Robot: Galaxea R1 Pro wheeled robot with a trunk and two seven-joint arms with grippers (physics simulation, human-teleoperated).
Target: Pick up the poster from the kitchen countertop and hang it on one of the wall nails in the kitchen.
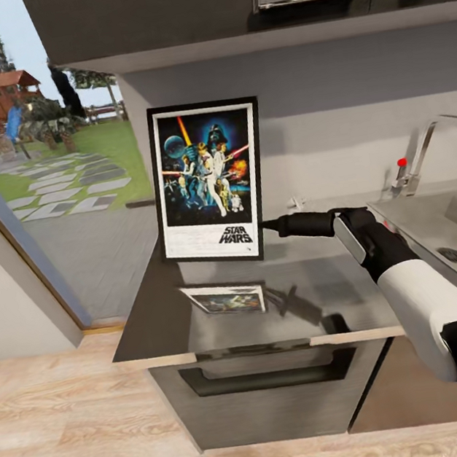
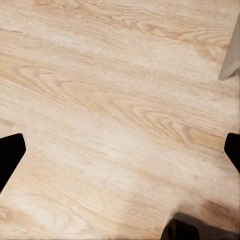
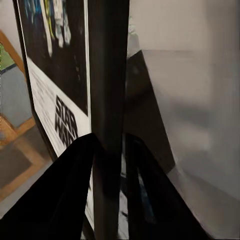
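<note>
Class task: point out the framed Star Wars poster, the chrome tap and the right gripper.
Black-framed Star Wars poster (image 1: 210, 180): head view, printed picture.
Chrome tap (image 1: 423, 150): head view, slanted spout.
Right gripper (image 3: 107, 150): right wrist view, between fingertips pinching the frame edge.

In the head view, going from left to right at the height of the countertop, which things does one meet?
Window → poster → right gripper clamped on the poster's frame edge → chrome tap → sink basin in the kitchen countertop.

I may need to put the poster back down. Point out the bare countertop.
Bare patches: kitchen countertop from the poster to its window-side end, and the front strip toward the sink. Crowded: beside the poster's edge, where the right gripper clamps it.
</note>
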